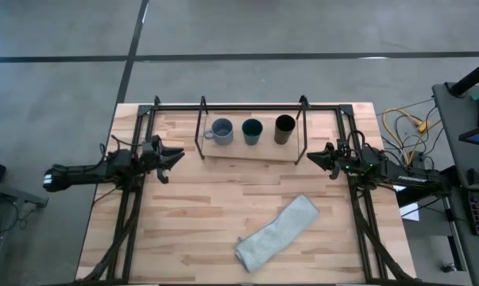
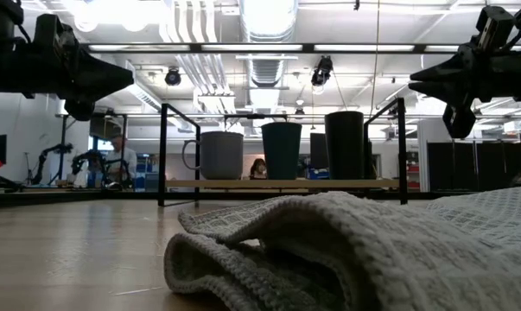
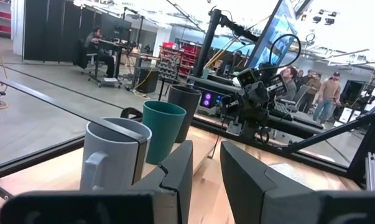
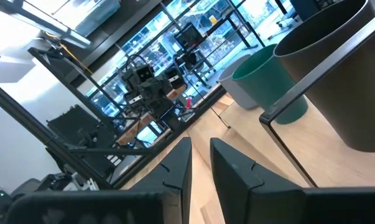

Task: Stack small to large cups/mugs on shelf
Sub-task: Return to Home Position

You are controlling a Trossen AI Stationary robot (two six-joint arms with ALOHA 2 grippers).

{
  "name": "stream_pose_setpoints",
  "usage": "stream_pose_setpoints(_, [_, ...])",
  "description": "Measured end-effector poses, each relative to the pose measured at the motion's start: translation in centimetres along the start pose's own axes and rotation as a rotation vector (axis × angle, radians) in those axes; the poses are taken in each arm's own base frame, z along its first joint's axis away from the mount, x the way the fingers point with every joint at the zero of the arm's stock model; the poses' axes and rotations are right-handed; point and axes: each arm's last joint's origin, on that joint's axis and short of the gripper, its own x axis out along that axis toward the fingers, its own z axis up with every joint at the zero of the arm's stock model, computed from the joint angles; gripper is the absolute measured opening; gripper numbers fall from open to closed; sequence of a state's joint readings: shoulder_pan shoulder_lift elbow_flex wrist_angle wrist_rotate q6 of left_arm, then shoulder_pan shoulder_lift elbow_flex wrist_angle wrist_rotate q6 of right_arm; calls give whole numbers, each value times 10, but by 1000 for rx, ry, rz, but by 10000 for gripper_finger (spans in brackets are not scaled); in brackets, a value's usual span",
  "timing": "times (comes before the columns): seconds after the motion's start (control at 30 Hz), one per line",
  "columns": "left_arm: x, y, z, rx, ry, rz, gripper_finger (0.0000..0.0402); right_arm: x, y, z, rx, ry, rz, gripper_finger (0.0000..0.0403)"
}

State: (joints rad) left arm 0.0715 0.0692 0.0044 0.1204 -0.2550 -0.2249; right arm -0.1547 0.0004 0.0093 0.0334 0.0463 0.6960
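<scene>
Three cups stand upright in a row on the light-wood shelf [image 1: 251, 150] at the table's far middle: a grey-blue mug [image 1: 222, 131] on the left with its handle toward the table's left, a dark teal cup [image 1: 253, 131] in the middle, and a taller black cup [image 1: 284, 129] on the right. They also show in the low view: mug [image 2: 219, 155], teal cup [image 2: 282, 149], black cup [image 2: 345, 144]. My left gripper [image 1: 174, 158] hovers left of the shelf, narrowly open and empty [image 3: 206, 163]. My right gripper [image 1: 313, 157] hovers right of the shelf, narrowly open and empty [image 4: 201, 155].
A grey-green cloth [image 1: 279, 232] lies crumpled on the table near the front, right of the middle. Thin black rods [image 1: 251, 106] frame the shelf and rise at its corners. People sit and stand in the room beyond the table.
</scene>
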Motion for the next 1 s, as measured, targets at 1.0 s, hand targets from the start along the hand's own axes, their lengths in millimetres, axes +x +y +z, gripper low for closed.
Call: stream_pose_setpoints(1.0, [1, 0, -1, 4, 14, 3, 68, 0, 0, 0, 0, 1, -2, 54])
